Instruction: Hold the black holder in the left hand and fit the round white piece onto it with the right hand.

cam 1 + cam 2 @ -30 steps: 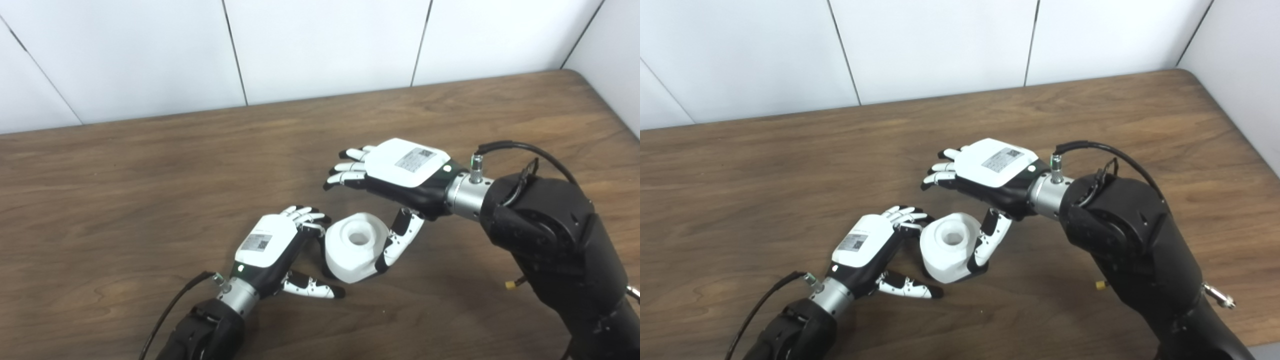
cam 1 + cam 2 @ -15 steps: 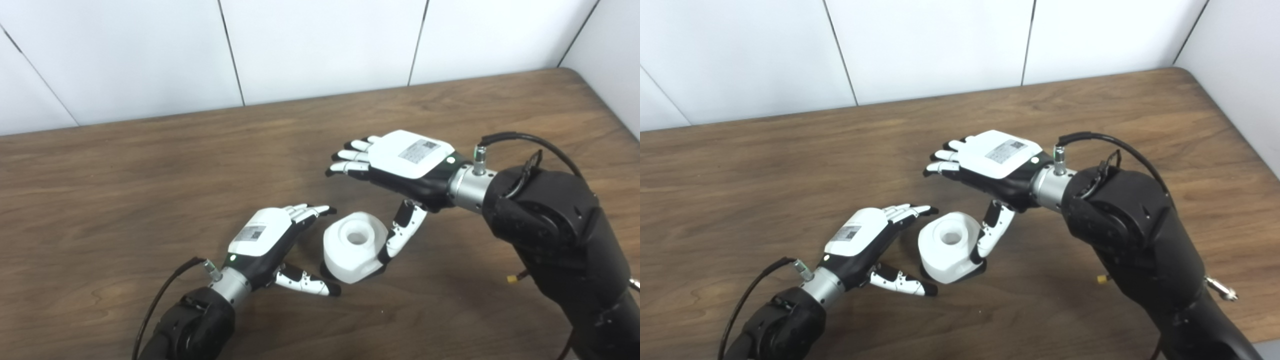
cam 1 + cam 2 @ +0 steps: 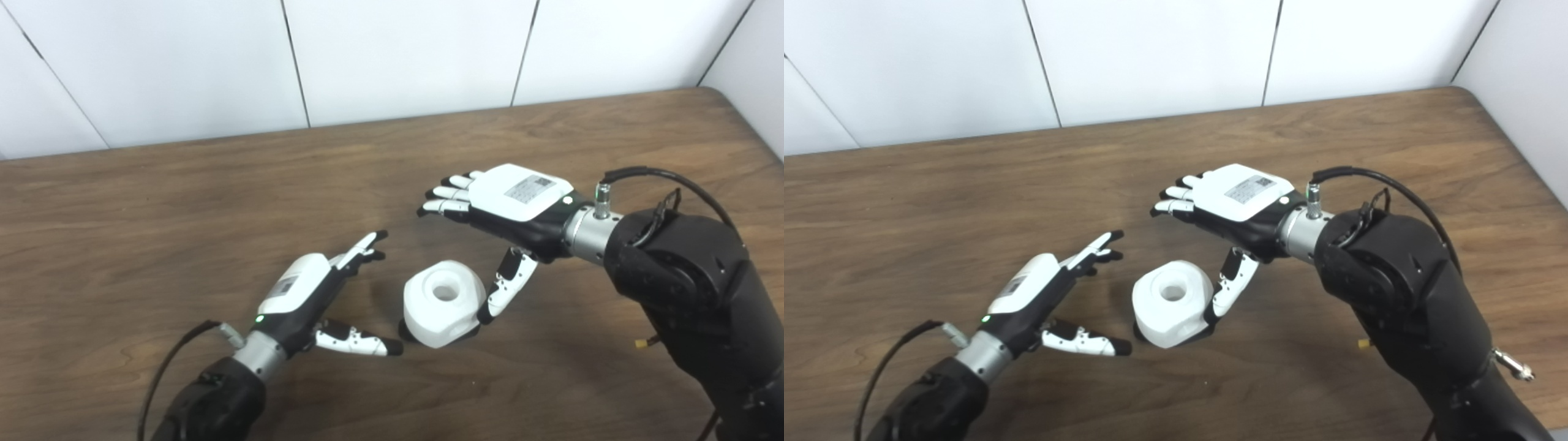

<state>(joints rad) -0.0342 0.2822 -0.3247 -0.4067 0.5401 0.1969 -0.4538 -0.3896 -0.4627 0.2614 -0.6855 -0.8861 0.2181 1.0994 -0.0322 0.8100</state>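
Two hands hover over a brown wooden table, and neither one holds anything. Between them, nearer the front edge than the back edge, sits the round white piece, upright, with a round hole in its top face. A sliver of black shows under its lower rim on both sides, which looks like the black holder beneath it, though most of it is hidden.

On the left side, the left hand is spread wide, its fingers stretched out toward the back edge and its thumb pointing along the table toward the white piece. The thumb tip lies just beside the piece's base; whether it touches cannot be told.

On the right side, the right hand is also spread, palm down, with its fingers reaching out flat behind and above the white piece. Its thumb hangs downward right against the right side of the piece.

White wall panels stand behind the back edge.
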